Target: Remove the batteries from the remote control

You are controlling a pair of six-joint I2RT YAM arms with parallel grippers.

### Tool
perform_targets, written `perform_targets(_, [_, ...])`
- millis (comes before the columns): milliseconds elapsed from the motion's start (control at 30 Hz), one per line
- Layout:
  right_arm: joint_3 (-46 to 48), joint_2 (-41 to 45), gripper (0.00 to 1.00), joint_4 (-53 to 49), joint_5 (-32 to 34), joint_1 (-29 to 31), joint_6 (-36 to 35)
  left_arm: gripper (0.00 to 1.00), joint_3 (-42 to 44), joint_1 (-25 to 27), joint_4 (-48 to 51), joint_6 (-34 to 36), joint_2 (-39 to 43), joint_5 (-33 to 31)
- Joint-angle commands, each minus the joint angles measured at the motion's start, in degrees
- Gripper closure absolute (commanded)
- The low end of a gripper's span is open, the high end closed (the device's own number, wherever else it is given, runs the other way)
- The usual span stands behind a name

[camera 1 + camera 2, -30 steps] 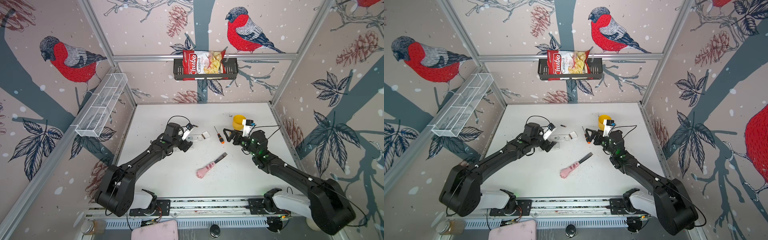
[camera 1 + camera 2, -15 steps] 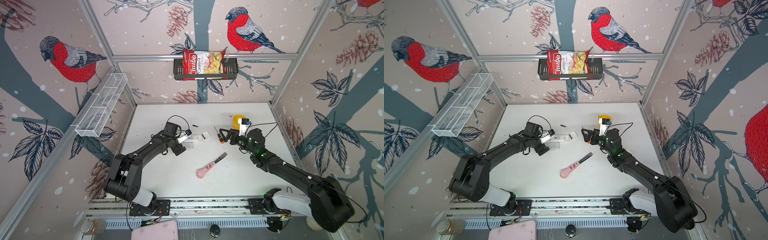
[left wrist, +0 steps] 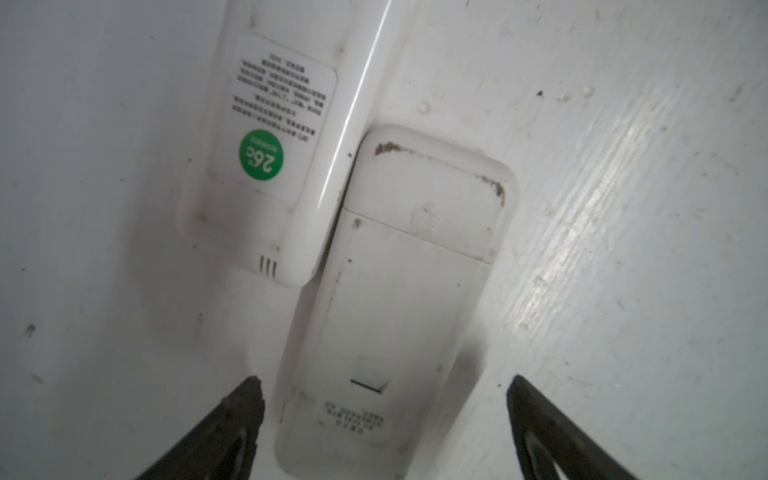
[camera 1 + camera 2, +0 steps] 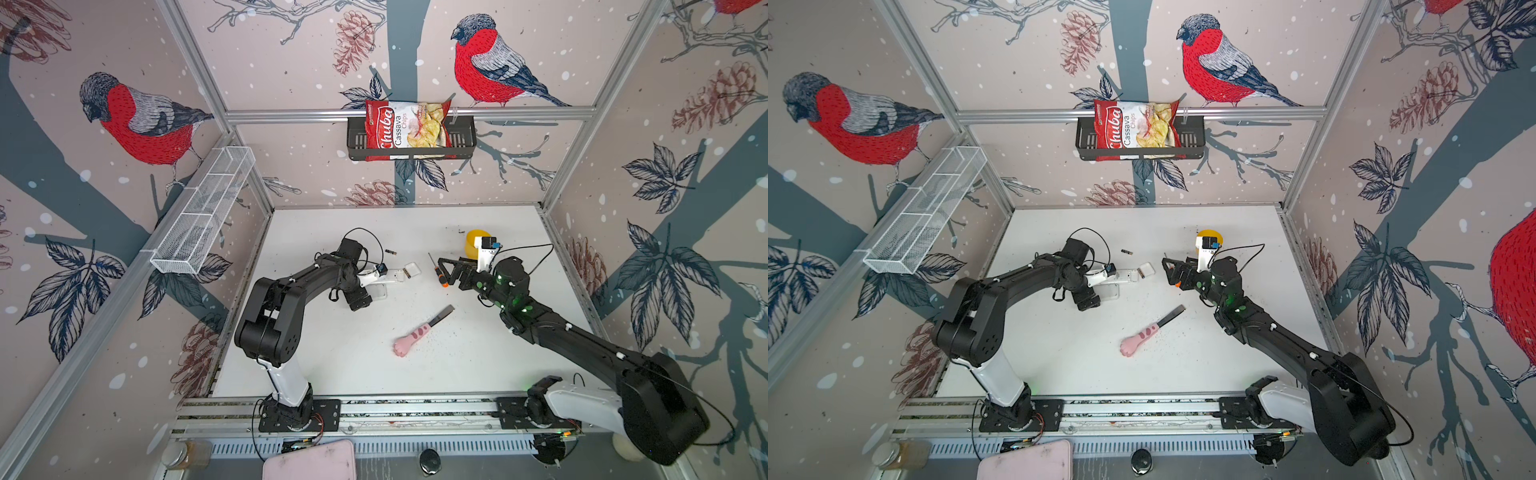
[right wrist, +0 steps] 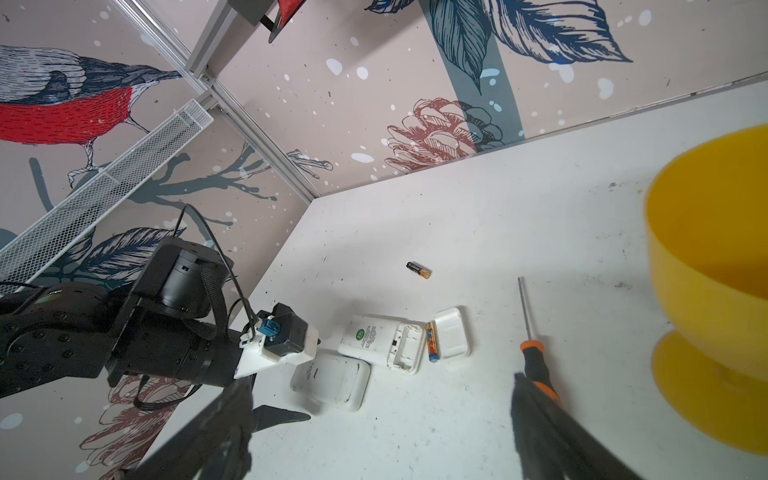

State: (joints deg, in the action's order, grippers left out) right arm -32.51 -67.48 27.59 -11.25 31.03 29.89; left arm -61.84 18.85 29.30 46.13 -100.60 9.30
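The sticker remote (image 5: 374, 338) lies open and seems empty: one battery (image 5: 432, 343) lies between it and its loose cover (image 5: 453, 338), and a lone battery (image 5: 419, 270) lies nearer the back edge of the counter (image 5: 540, 208). The second remote (image 3: 395, 311) looks closed, so it is probably left to do. The left claw (image 3: 384, 382) over it and the right claw (image 5: 382, 384) both stand apart, empty.

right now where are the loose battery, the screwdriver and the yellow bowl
loose battery (image 5: 418, 270), right wrist view, middle of its body
screwdriver (image 5: 535, 361), right wrist view, black handle
yellow bowl (image 5: 715, 232), right wrist view, its wall
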Motion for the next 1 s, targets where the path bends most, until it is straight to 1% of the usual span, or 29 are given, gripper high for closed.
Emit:
perform_targets(0, [-0.36,-0.09,0.04,0.79,-0.71,0.19,-0.75,0.09,0.16,-0.13,0.94,1.24,-1.04,-0.06])
perform_targets(67, [-0.45,-0.19,0.04,0.79,-0.71,0.18,-0.79,0.1,0.79,-0.13,0.4,1.33,-1.31,-0.5])
perform_targets(200, [-0.45,-0.19,0.04,0.73,-0.71,0.18,-0.85,0.15,2.46,-0.13,-1.37,0.69,-0.62,-1.18])
perform_targets(367, [-0.45,-0.23,0.04,0.78,-0.71,0.33,-0.87,0.22,7.03,-0.15,-4.34,1.3,2.96,-2.64])
perform_targets(433, [-0.53,-0.52,0.04,0.8,-0.81,0.28,-0.88,0.26,7.77,-0.22,-4.77,1.42,3.48,-2.62])
perform_targets(600, [-0.8,-1.23,0.04,0.64,-1.16,0.35,-0.89,0.3,7.26,-0.21,-4.97,0.54,2.7,-2.22])
perform_targets(700, [-0.89,-1.2,0.04,0.53,-1.17,0.35,-1.04,0.28,6.92,-0.22,-4.86,0.45,2.44,-2.23])
perform_targets(767, [-0.88,-1.16,0.04,0.48,-1.16,0.39,-1.06,0.21,7.16,-0.22,-5.14,0.45,2.48,-2.5])
perform_targets(833, [-0.86,-1.14,0.04,0.47,-1.31,0.44,-1.06,0.16,7.56,-0.17,-5.2,0.69,2.52,-3.09])
perform_targets(967, [-0.89,-1.03,0.04,0.44,-1.41,0.44,-1.06,0.17,7.54,-0.2,-4.39,0.89,2.42,-2.59])
